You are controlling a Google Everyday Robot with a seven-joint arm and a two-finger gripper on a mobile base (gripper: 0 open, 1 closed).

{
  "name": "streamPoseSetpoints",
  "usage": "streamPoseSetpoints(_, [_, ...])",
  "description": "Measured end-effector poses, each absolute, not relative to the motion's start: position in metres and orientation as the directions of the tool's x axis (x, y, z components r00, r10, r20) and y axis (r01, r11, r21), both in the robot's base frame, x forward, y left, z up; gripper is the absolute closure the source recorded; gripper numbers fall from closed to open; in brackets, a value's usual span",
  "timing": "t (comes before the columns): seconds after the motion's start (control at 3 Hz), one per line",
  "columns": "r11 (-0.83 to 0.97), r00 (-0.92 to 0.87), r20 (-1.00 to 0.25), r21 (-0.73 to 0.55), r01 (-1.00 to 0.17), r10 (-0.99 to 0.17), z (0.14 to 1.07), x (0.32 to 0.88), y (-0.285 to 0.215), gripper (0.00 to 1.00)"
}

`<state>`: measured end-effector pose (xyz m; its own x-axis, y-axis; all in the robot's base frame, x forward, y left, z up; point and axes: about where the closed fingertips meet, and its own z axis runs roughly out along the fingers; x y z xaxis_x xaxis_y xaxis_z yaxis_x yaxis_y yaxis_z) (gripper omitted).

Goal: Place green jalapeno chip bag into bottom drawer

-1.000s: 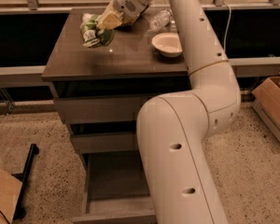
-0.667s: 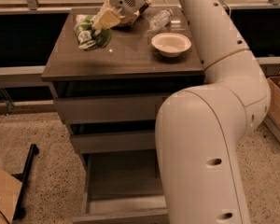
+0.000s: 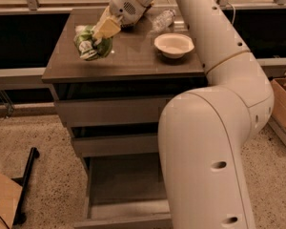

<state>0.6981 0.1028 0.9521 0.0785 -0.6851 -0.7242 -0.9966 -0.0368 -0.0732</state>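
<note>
Over the left side of the dark brown cabinet tabletop (image 3: pixel 133 63), the end effector (image 3: pixel 104 31) looks clamped on the top of the small crinkly light-green jalapeno chip bag (image 3: pixel 90 44). Since a second ago both have shifted toward the front edge. The grey-brown bottom drawer (image 3: pixel 126 185) stands pulled out below with no bag in it; carry-down likely next.

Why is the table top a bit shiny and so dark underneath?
In the camera view a soft sheen lies on the tabletop beside the bowl; the gaps above the drawers are in shadow; the arm, close to the camera, looms large and covers part of the bottom drawer; the gripper, over the table's left side, grips the green jalapeno chip bag.
</note>
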Motion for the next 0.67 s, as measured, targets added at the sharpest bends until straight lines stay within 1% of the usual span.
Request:
streamPoseSetpoints(0.33, [-0.022,0.026,-0.747,-0.016,-1.000,-0.664,0.950,0.675,0.093,1.00])
streamPoseSetpoints(0.67, [0.015,-0.033,-0.781,0.031,-0.999,-0.624,0.952,0.641,0.075,1.00])
